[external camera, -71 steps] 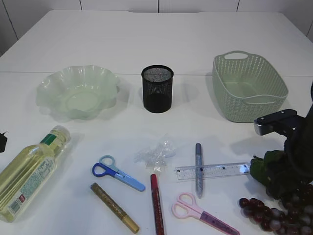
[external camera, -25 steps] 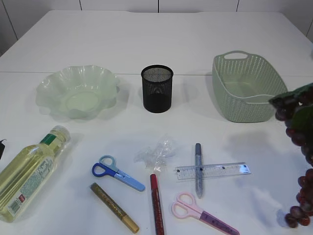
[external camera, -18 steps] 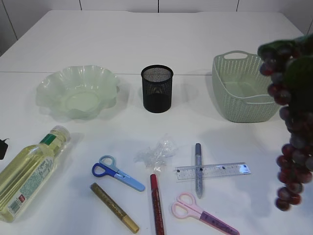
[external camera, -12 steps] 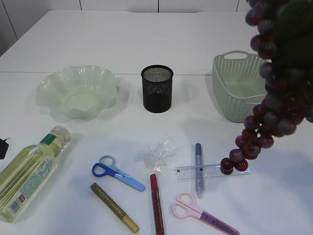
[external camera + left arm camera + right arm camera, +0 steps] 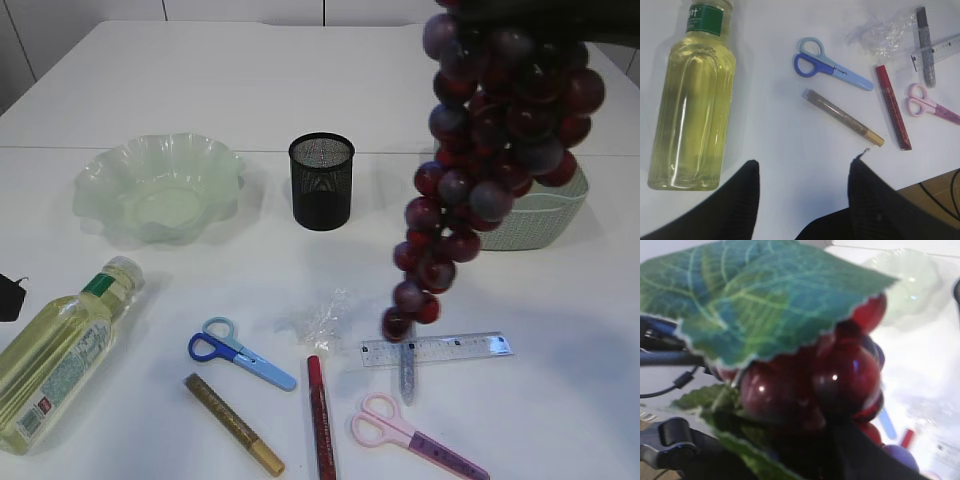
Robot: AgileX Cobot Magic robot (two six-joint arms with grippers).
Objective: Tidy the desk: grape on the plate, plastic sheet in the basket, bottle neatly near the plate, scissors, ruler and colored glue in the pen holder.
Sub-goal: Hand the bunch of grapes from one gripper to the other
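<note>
While the left gripper [image 5: 802,192] hovers with jaws spread beside the bottle [image 5: 692,97], scissors [image 5: 240,355], glue [image 5: 322,420] and ruler [image 5: 435,349] lie up front. Grapes [image 5: 485,140] hang midair, gripped from above by the right gripper, itself unseen. Farther back: holder [image 5: 322,181], plate [image 5: 160,187].

Grapes [image 5: 490,150] lifted from lower right corner, swung up and leftward to upper centre-right, now hiding basket [image 5: 545,225]

basket [image 5: 560,215] mostly behind grapes [image 5: 480,170]
</note>
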